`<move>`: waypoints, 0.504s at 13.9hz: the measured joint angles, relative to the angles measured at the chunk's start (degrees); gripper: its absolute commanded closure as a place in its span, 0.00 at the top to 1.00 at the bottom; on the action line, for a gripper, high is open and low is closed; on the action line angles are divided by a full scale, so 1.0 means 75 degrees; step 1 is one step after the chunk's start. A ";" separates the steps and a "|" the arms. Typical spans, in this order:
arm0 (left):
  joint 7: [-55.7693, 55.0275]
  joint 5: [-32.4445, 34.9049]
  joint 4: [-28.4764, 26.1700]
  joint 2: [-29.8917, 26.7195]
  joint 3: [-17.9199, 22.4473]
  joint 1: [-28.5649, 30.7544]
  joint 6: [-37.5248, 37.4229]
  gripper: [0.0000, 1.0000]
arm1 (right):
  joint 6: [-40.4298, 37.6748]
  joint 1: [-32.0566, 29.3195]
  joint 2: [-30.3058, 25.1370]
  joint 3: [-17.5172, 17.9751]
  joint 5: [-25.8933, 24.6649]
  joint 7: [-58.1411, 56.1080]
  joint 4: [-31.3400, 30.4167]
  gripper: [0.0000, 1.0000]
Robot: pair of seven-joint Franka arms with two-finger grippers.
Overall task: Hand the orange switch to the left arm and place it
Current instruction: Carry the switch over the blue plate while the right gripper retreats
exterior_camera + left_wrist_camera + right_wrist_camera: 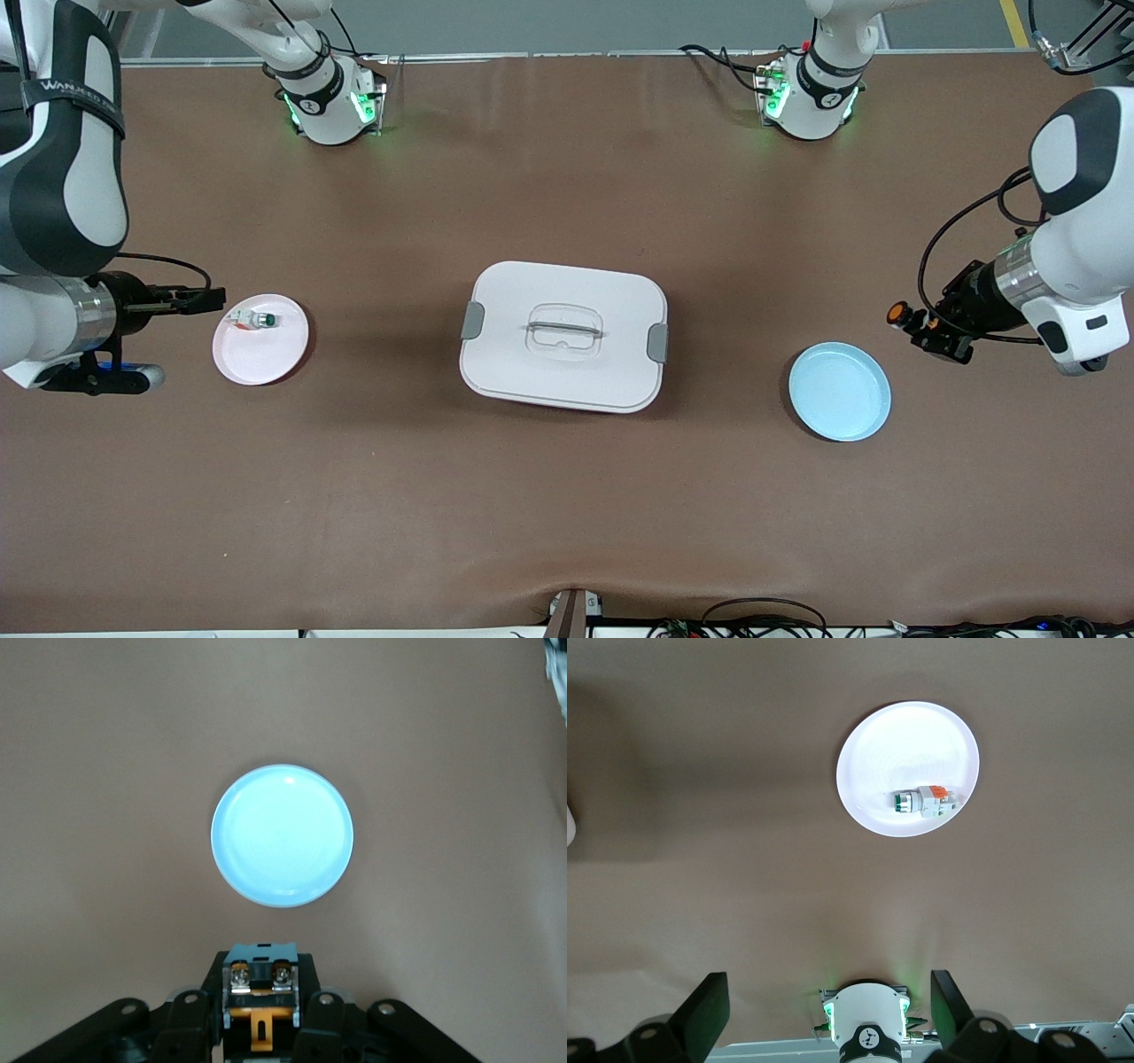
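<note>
- The orange switch was clamped in my left gripper, up in the air at the left arm's end of the table, its orange cap pointing toward the box.
- What mattered for the coming move, I judged: the blue plate lay just beside and below the held switch, so the way down to it ran clear of the box.
- In the left wrist view the switch sat between the closed jaws with the blue plate straight ahead.
- My right gripper waited with its jaws wide and empty by the rim of the white plate at the right arm's end, well apart from the switch.
- On that white plate lay a white switch with a green cap, untouched.
- The left arm was plainly nearer; I judged only the lowering and release remained.
</note>
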 measured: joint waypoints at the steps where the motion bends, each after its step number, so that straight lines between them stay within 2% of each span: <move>1: -0.0384 0.0200 -0.0201 0.0007 -0.0005 -0.0006 0.0301 0.00 | 0.0000 -0.0012 -0.0001 0.0000 0.0000 0.0000 0.0000 1.00; 7: -0.1156 0.0678 -0.1306 0.0092 0.0000 0.0002 0.1606 0.00 | 0.0062 -0.0020 -0.0019 0.0009 -0.0008 0.0300 0.0107 1.00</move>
